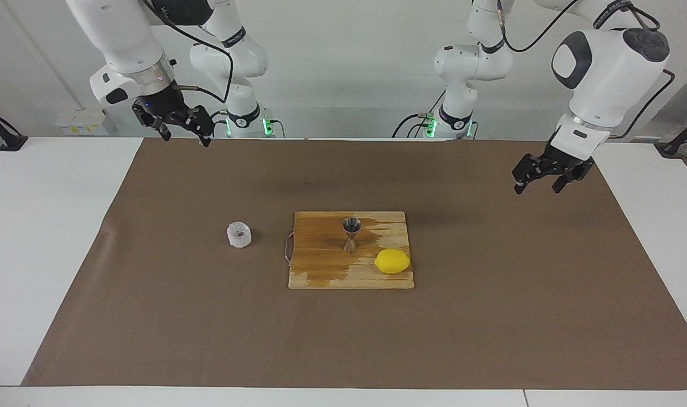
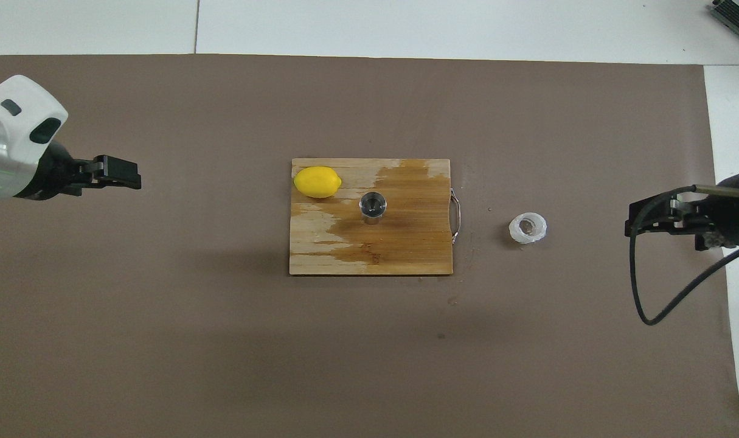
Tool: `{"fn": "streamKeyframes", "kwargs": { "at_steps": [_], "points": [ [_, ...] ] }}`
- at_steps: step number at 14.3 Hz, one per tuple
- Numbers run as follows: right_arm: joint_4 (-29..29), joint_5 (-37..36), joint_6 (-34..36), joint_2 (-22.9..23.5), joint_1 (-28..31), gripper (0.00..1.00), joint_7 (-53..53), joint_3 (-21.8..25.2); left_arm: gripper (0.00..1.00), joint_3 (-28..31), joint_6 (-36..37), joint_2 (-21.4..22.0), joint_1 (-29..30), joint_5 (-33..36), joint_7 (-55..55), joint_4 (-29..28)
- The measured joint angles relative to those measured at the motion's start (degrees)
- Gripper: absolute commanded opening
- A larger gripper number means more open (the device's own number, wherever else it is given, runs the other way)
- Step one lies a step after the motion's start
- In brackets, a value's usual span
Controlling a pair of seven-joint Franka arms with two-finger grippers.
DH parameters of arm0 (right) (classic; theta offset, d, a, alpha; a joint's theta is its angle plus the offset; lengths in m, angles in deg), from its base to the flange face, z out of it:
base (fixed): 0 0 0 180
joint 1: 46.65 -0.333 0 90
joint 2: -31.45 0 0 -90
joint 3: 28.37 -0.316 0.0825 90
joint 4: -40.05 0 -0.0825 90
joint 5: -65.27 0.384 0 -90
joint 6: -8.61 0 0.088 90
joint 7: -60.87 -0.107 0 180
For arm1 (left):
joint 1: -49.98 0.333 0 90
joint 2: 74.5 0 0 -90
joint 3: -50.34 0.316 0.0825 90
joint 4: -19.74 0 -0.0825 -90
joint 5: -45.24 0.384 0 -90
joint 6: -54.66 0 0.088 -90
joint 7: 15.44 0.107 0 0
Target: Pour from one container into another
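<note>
The small translucent white ridged cup (image 1: 239,234) (image 2: 528,227) stands alone on the brown mat, beside the board's handle toward the right arm's end of the table. The shiny steel jigger (image 1: 351,233) (image 2: 373,207) stands upright on the wooden cutting board (image 1: 320,271) (image 2: 405,249). My left gripper (image 1: 536,188) (image 2: 132,176) hangs open and empty over the mat at the left arm's end, well away from the board. My right gripper (image 1: 185,137) (image 2: 631,224) waits open and empty over the mat's edge at the right arm's end.
A yellow lemon (image 1: 392,261) (image 2: 317,182) lies on the board's corner toward the left arm's end. The board has a dark wet stain and a metal handle (image 2: 457,216) facing the cup. The brown mat (image 1: 490,316) covers most of the white table.
</note>
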Motion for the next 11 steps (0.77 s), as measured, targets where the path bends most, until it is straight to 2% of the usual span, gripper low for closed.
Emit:
{"fn": "streamKeyframes", "kwargs": {
  "at_steps": [4,11],
  "points": [
    [0.0,0.0,0.0,0.0,0.0,1.0,0.0,0.0,1.0,0.0,5.56,0.45,2.29,0.28,1.34,4.19],
    [0.0,0.0,0.0,0.0,0.0,1.0,0.0,0.0,1.0,-1.18,10.12,2.22,2.11,0.28,1.34,4.54]
  ]
}}
